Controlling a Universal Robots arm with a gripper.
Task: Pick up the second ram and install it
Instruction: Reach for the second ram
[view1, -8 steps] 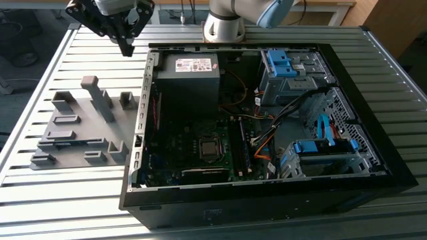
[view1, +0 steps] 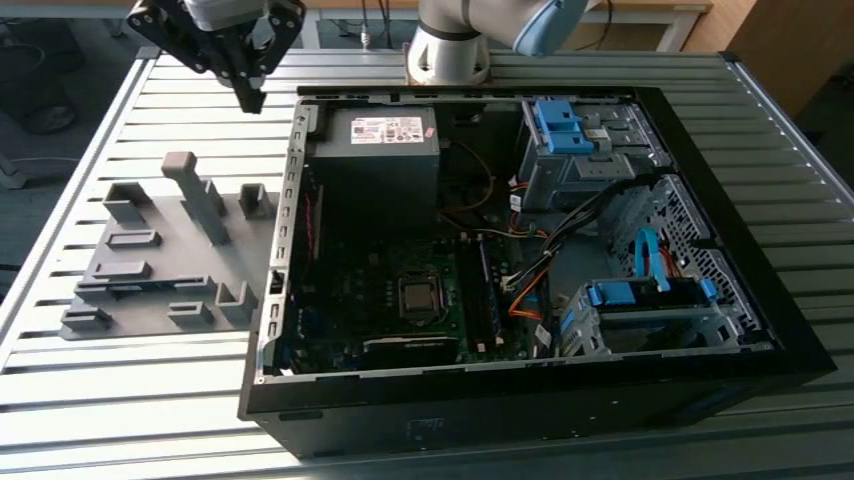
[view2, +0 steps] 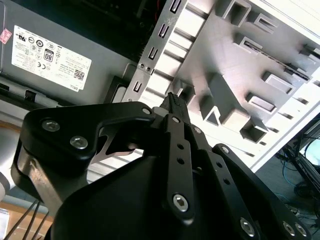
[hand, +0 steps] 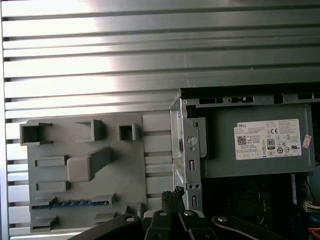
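Note:
The second ram is a thin blue-green stick lying on edge in a slot of the grey holder plate, on the exterior view's left; it also appears in the first wrist view. My gripper hangs high above the table beyond the plate, near the far left corner of the open computer case. Its black fingers are shut together with nothing between them, as both wrist views show. The motherboard lies open inside the case, with memory slots beside the processor.
Grey holder blocks rise from the plate. Inside the case are a power supply, blue drive cages and loose cables. The arm's base stands behind the case on a slatted metal table.

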